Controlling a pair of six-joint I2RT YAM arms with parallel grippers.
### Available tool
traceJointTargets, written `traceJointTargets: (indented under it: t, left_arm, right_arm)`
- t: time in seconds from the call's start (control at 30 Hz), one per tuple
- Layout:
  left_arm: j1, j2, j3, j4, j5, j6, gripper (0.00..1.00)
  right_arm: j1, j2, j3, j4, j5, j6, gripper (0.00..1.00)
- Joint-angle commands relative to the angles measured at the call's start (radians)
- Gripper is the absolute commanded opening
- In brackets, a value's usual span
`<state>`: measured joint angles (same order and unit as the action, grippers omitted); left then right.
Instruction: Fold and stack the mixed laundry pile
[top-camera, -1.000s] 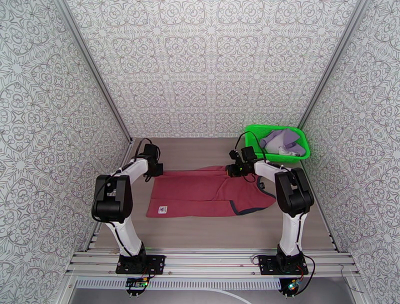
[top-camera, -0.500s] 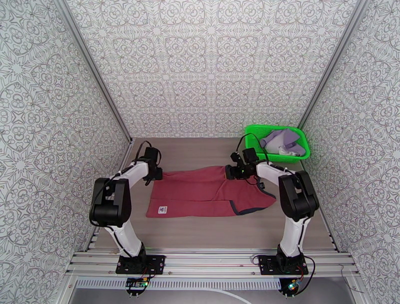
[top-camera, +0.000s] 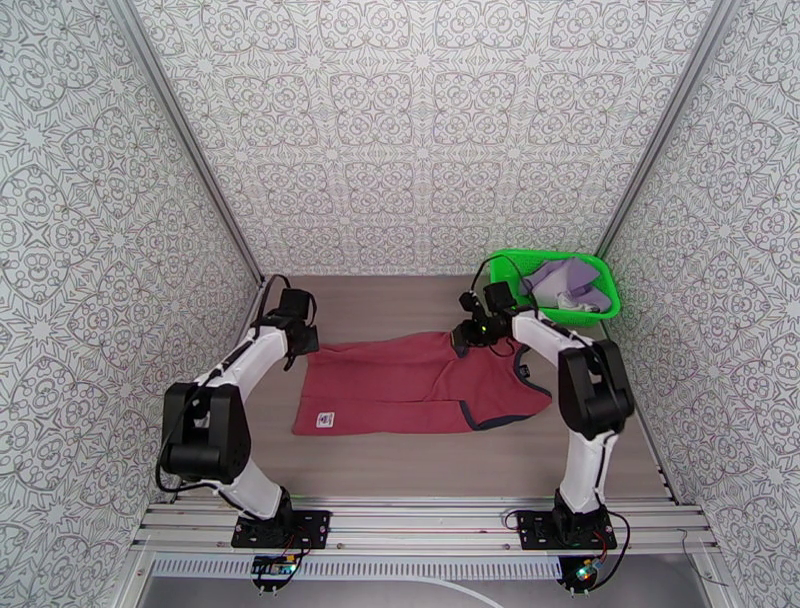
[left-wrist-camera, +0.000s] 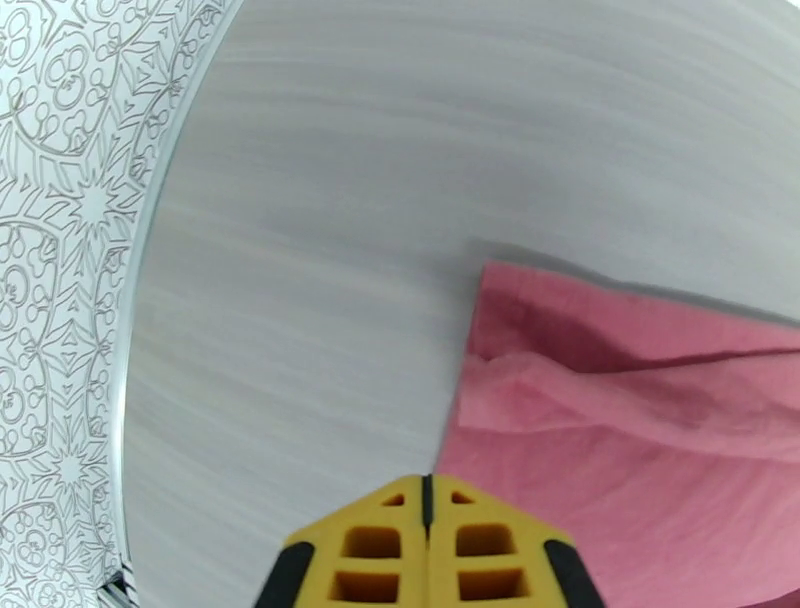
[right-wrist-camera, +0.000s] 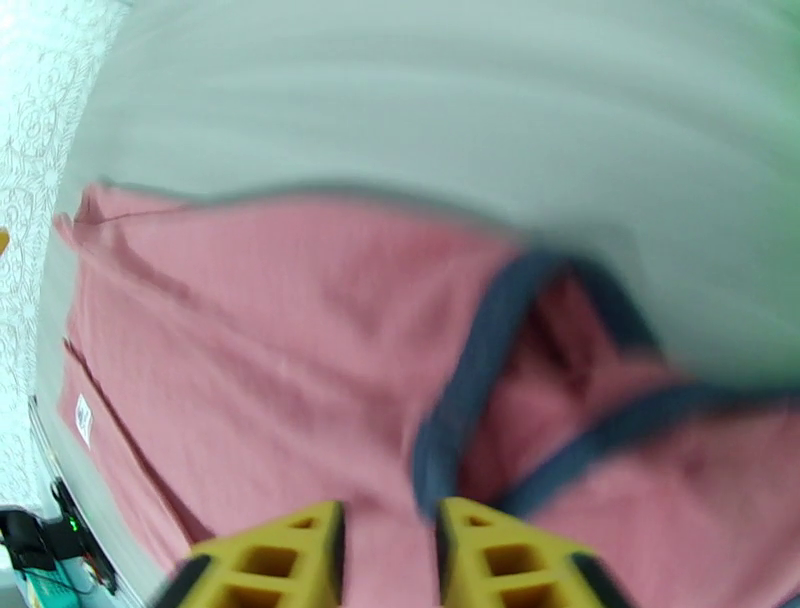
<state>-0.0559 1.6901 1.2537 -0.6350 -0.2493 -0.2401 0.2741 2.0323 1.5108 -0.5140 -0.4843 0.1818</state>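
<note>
Patterned walls (top-camera: 420, 130) close in a grey wood-grain table (top-camera: 400, 460). On it the dark red tank top (top-camera: 400, 385) lies flat across the middle, with a white label (top-camera: 326, 418) near its front left corner and dark trim (top-camera: 500, 418) curving along its right end. The lavender garment (top-camera: 570, 280) sits bunched inside the green mesh basket (top-camera: 610, 285) at the far right corner. The left gripper (top-camera: 300, 337) is at the tank top's far left corner. From the left wrist, its yellow fingers (left-wrist-camera: 380, 545) are pressed together with no cloth seen between them, just beside the fabric's edge (left-wrist-camera: 620, 430). The right gripper (top-camera: 470, 337) is over the far edge near the neckline. In the blurred right wrist view, its fingers (right-wrist-camera: 300, 545) are spread apart above the red cloth (right-wrist-camera: 270, 360) and its trim (right-wrist-camera: 470, 390).
</note>
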Motion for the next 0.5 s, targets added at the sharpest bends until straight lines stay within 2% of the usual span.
traceJointTargets:
  t: [0.0,0.17,0.47]
  left_arm:
    - [0.008,0.101,0.085,-0.015,0.066,-0.023,0.0]
    - [0.008,0.254,0.193,-0.017,0.07,-0.017,0.0]
    - [0.004,0.26,0.204,-0.022,0.072,0.017,0.0]
  right_arm:
    - [0.011,0.068,0.05,-0.046,-0.03,0.019,0.16]
    - [0.026,0.063,-0.034,0.001,-0.054,0.031,0.04]
    - [0.037,-0.03,-0.193,0.015,-0.038,0.011,0.01]
